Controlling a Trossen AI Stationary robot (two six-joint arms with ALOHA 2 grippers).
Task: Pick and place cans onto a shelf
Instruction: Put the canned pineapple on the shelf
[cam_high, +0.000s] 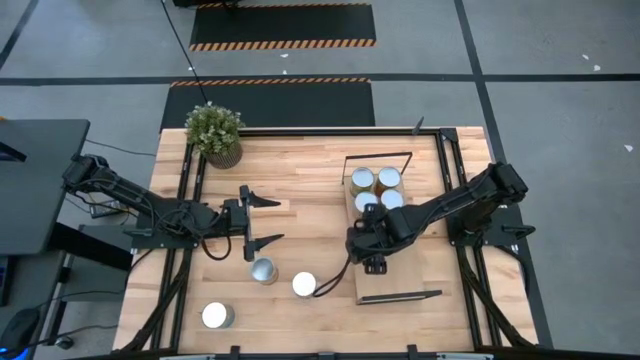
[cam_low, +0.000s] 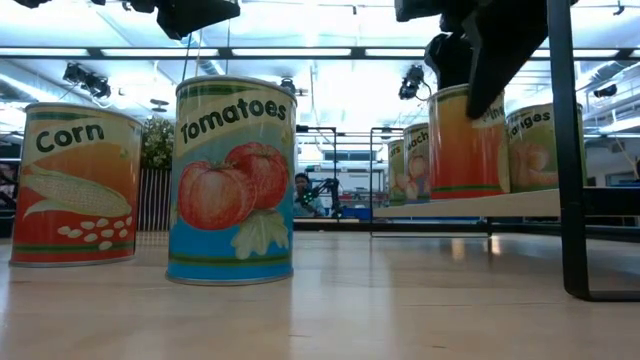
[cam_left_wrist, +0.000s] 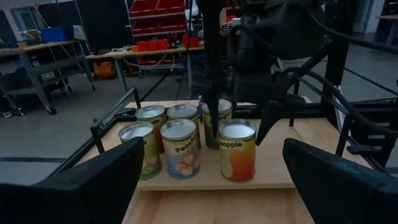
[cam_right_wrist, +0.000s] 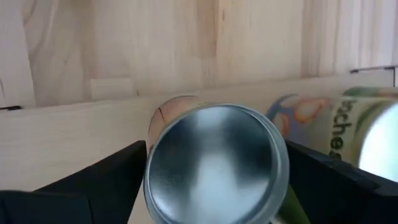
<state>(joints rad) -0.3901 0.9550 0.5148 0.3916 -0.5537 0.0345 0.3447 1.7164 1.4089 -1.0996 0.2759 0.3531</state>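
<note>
Release is happening: right gripper is standing spread around the pineapple can on the shelf. Next it needs lifting clear. Left gripper is waiting spread near the table cans.

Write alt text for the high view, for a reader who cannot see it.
Seen from above, the right gripper hangs open over the shelf, next to four cans already standing on it. Three more cans wait on the table, with the open left gripper nearby.
</note>
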